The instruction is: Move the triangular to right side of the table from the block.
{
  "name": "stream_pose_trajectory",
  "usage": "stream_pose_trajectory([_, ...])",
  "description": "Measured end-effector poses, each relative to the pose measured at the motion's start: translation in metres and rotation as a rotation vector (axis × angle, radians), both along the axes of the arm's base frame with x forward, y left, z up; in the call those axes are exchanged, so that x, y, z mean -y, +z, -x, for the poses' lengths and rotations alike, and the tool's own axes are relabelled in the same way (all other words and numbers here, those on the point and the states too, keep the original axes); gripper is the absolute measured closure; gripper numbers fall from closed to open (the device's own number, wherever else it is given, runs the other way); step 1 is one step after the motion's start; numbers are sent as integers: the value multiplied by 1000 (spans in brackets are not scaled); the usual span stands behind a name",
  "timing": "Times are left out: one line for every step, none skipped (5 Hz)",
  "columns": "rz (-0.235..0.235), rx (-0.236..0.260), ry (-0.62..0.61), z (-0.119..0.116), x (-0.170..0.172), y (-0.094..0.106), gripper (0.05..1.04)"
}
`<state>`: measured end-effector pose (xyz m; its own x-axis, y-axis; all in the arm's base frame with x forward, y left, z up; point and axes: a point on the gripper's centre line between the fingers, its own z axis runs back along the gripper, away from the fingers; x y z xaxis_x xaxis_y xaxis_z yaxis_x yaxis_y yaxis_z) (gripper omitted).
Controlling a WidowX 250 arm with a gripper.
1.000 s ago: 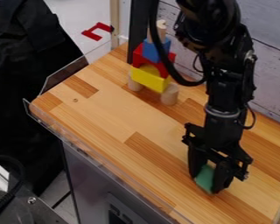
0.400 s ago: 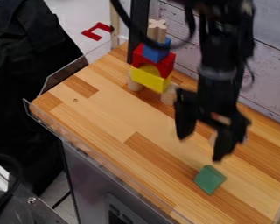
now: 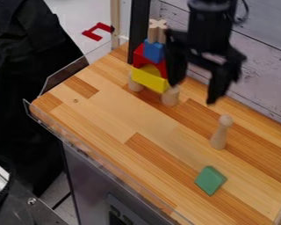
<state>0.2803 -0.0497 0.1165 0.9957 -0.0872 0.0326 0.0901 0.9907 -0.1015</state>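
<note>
My gripper (image 3: 192, 93) hangs open above the back of the table, right of the block stack, with nothing between its fingers. The green triangular block (image 3: 210, 180) lies on the wooden table (image 3: 116, 118) toward its right front part, well below the gripper. At the back left stands the stack: two wooden cylinders carry a yellow block (image 3: 149, 79), then a red arch (image 3: 144, 59), a blue block (image 3: 154, 51) and a wooden cross-shaped piece (image 3: 157, 31) on top.
A wooden pin-shaped piece (image 3: 221, 132) stands upright between the gripper and the green block. A clear guard (image 3: 96, 154) runs along the table's front left edge. Behind the table is a plank wall (image 3: 263, 72). A red piece (image 3: 98, 31) lies beyond the table's far left corner.
The gripper has let go of the green block, opened, and moved up and back toward the wall. The green block stays on the table. The wooden pin has come into sight.
</note>
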Motion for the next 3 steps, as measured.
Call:
stream_pose_trajectory([-12, 19, 58, -10, -24, 12, 83])
stream_pose_trajectory([-28, 24, 100, -13, -38, 18, 83])
stream_pose_trajectory([-50, 9, 148, -13, -46, 22, 83])
